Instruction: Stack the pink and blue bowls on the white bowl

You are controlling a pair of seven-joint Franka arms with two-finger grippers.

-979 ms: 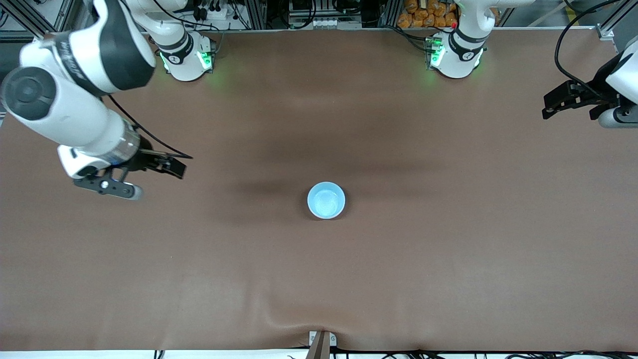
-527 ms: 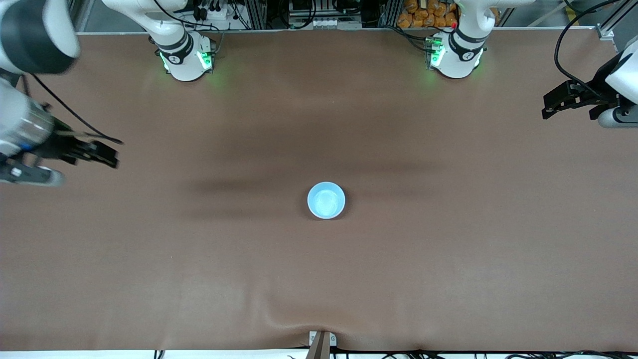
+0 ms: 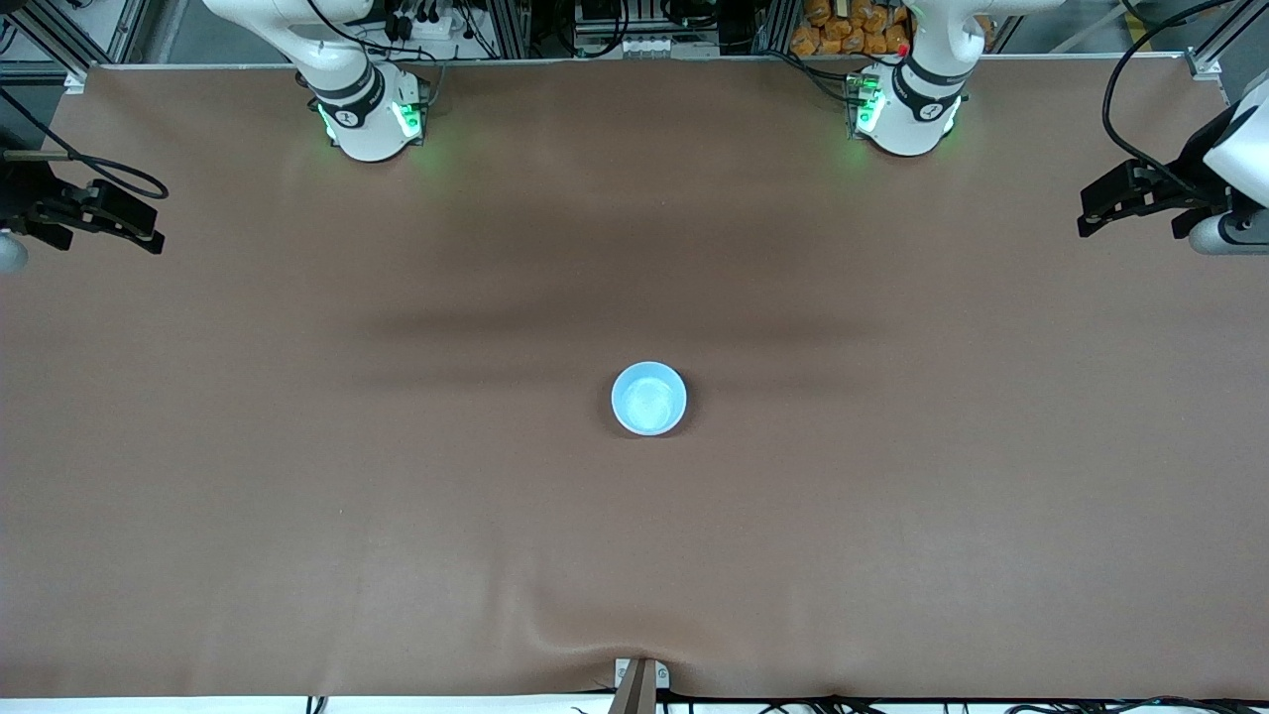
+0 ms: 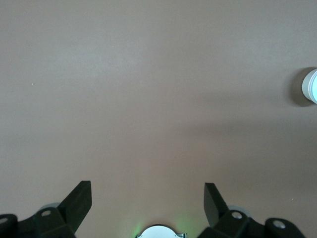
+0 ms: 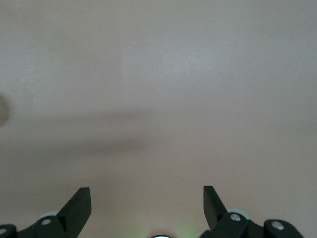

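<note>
A light blue bowl [image 3: 649, 399] stands at the middle of the table, seen from above. No pink bowl and no white bowl show apart from it; what is under it is hidden. A pale round rim [image 4: 311, 85] at the edge of the left wrist view is the same spot, its colours unclear. My right gripper [image 3: 147, 226] is open and empty over the table edge at the right arm's end; the right wrist view [image 5: 147, 199] shows only bare table. My left gripper [image 3: 1087, 213] is open and empty, waiting over the left arm's end [image 4: 147, 199].
The brown table cover [image 3: 397, 516] has a wrinkle at the edge nearest the front camera, by a small clamp [image 3: 640, 676]. The two arm bases [image 3: 369, 114] [image 3: 907, 109] stand along the edge farthest from the front camera.
My right arm has pulled back from over the table toward the right arm's end, the gripper open and empty. The blue bowl and my left arm have not moved.
</note>
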